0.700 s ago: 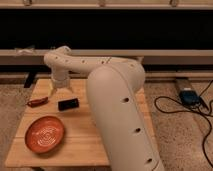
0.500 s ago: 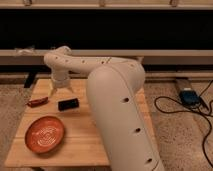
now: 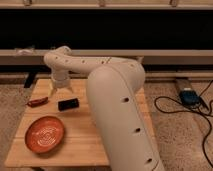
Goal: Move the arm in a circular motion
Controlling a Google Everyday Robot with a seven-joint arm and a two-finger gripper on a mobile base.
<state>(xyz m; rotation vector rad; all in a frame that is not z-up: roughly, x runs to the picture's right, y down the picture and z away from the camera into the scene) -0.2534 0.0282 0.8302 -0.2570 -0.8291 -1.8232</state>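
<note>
The arm (image 3: 117, 107) is made of thick off-white segments with small dark holes. It rises from the lower right, bends at an elbow, and reaches left over the wooden table (image 3: 80, 137). Its wrist (image 3: 59, 60) turns downward. The small gripper (image 3: 59, 90) hangs just above the table's back left part, behind a black block (image 3: 68, 104). Its fingers are spread apart and hold nothing.
An orange-red bowl (image 3: 45, 134) sits at the table's front left. A reddish-brown item (image 3: 37, 102) lies at the left edge. A blue device (image 3: 189, 95) and black cables (image 3: 172, 107) lie on the floor to the right. A dark long shelf (image 3: 125, 30) runs behind.
The gripper and wrist have stayed still over the table's back. The bowl, the black block and the reddish item have not moved.
</note>
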